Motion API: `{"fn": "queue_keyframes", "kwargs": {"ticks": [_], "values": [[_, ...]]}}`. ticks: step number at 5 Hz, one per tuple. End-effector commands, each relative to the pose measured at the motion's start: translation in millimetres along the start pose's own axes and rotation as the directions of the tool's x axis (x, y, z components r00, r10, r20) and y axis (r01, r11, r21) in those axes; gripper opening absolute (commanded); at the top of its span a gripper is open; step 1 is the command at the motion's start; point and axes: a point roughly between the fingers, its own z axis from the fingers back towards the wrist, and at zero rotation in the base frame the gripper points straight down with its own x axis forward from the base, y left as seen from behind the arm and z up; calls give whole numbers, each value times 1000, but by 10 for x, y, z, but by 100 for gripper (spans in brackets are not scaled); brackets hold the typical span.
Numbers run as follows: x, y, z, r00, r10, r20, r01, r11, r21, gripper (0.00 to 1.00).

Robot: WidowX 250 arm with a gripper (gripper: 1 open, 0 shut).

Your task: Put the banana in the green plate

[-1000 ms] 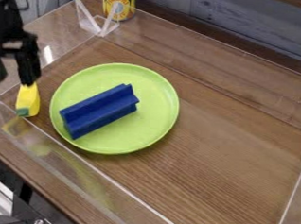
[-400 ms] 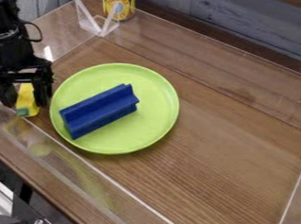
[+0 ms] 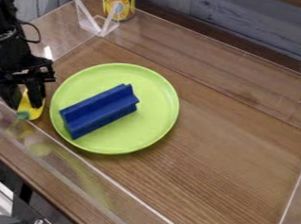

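Observation:
The small yellow banana (image 3: pixel 32 107) lies on the wooden table just left of the green plate (image 3: pixel 157 90). My black gripper (image 3: pixel 26 99) points straight down over it at the left edge of the view. One finger stands on each side of the banana, and they hide most of it. The fingers stand close to the fruit, but I cannot make out whether they press on it. The banana rests on the table, outside the plate's rim.
A blue ridged block (image 3: pixel 98 109) lies across the middle of the plate. A yellow can (image 3: pixel 117 2) stands at the back behind a clear plastic wall (image 3: pixel 92 24). Clear walls also run along the near edge and the right side.
The gripper has come down over the banana and turned a little at the wrist. Its fingers have drawn closer together around the fruit. The banana has shifted a little, but plate and block have not moved.

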Motion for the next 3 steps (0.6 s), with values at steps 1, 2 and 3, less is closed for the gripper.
{"fn": "queue_keyframes", "kwargs": {"ticks": [1,2,3], "values": [[53,-1,266,996,-80,44,80,997,12,0],[69,-30,410,985,-171,35,171,985,12,0],[77,-24,564,983,-179,34,179,984,-4,0]]}}
